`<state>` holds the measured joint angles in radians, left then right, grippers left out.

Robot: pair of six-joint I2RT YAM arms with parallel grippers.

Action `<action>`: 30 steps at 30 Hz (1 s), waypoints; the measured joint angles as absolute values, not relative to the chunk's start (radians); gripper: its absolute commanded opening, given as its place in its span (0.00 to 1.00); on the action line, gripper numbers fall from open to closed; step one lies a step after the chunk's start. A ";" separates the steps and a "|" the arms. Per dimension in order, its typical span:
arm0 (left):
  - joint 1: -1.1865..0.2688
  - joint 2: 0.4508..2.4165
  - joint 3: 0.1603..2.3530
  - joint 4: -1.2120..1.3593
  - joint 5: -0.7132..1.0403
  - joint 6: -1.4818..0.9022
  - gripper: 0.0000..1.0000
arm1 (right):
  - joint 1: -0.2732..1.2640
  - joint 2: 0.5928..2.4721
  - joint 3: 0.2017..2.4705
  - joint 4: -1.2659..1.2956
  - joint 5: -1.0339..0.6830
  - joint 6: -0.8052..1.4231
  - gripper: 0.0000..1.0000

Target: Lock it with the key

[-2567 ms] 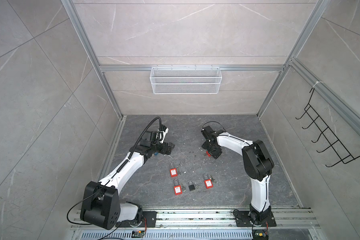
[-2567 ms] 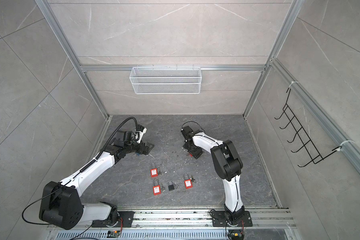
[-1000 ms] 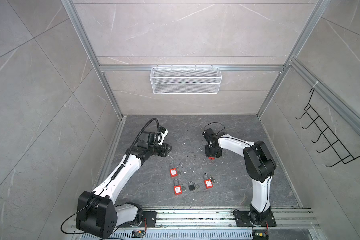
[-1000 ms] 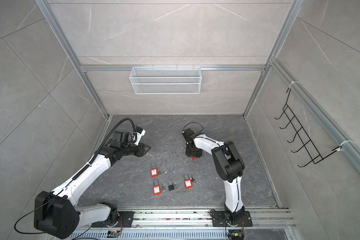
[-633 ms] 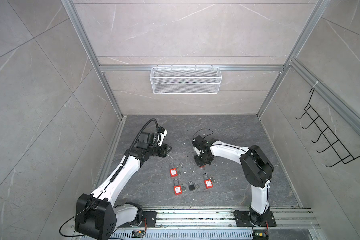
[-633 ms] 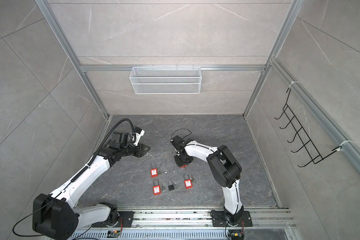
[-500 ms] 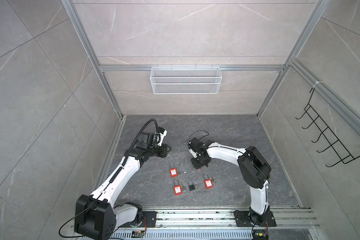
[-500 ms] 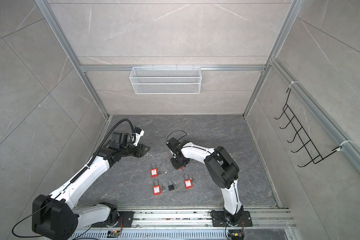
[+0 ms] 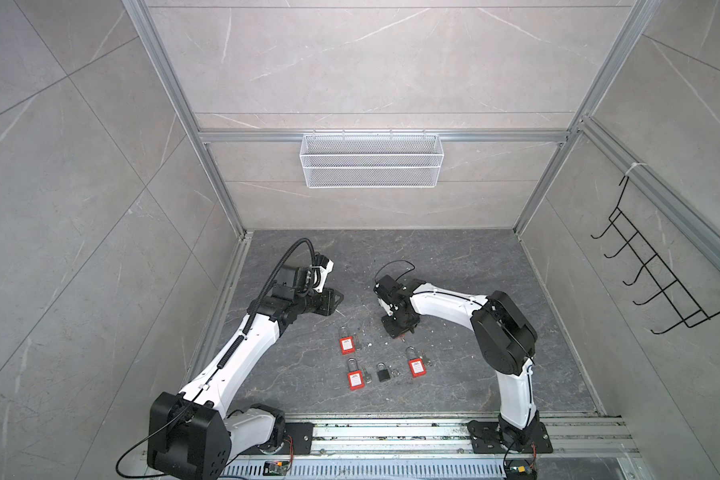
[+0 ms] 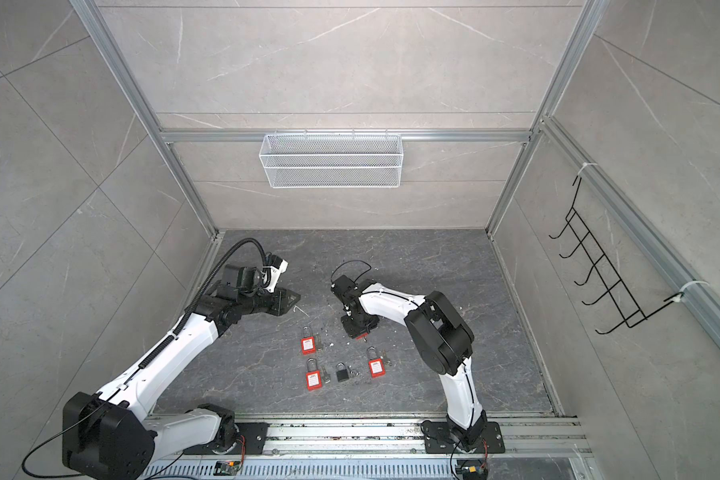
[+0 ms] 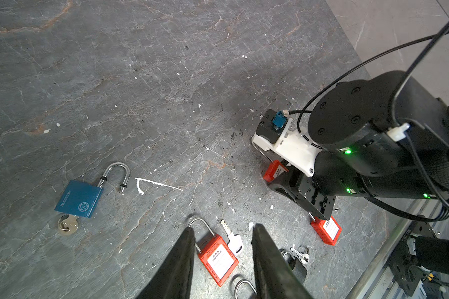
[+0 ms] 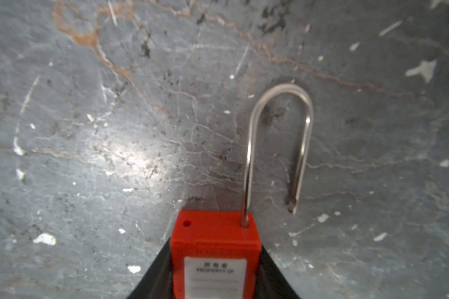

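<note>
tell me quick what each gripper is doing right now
left gripper: open, holding nothing
right gripper: shut on a red padlock, its shackle open

slate top [image 9: 454, 257] | red padlocks [image 9: 347, 344]; black padlock [image 9: 383, 374]; blue padlock [image 11: 79, 198]; keys [image 11: 234, 242]

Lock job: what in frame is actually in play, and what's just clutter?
In play:
held red padlock, shackle open
blue padlock, key in it
floor red padlocks
black padlock
loose key

Clutter:
wire basket
hook rack
</note>
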<state>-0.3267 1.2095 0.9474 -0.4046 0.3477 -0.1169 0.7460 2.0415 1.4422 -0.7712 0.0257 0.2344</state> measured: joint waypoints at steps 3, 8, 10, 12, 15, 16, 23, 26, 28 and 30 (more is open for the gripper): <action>-0.327 1.209 0.947 -0.405 0.350 -0.117 0.40 | 0.746 2.042 1.446 -0.784 0.023 0.234 0.33; -0.327 1.182 0.915 -0.387 0.371 -0.096 0.42 | 0.746 2.014 1.445 -0.798 0.013 0.174 0.33; -0.327 1.151 0.887 -0.370 0.390 -0.060 0.42 | 0.746 1.963 1.439 -0.797 -0.009 0.116 0.34; -0.327 1.114 0.857 -0.344 0.418 -0.005 0.43 | 0.746 1.879 1.424 -0.797 -0.048 0.040 0.34; -0.331 1.047 0.805 -0.297 0.477 0.105 0.45 | 0.746 1.719 1.395 -0.796 -0.117 -0.098 0.32; -0.333 1.023 0.789 -0.280 0.507 0.147 0.47 | 0.746 1.663 1.383 -0.795 -0.141 -0.151 0.31; -0.364 0.958 0.752 -0.211 0.707 0.385 0.52 | 0.749 1.452 1.339 -0.830 -0.253 -0.428 0.29; -0.402 0.978 0.759 -0.207 0.759 0.443 0.54 | 0.754 1.445 1.339 -0.858 -0.287 -0.489 0.27; -0.439 0.989 0.764 -0.204 0.770 0.477 0.55 | 0.762 1.445 1.339 -0.877 -0.302 -0.510 0.27; -0.469 0.996 0.765 -0.203 0.772 0.504 0.54 | 0.772 1.445 1.339 -0.890 -0.311 -0.521 0.26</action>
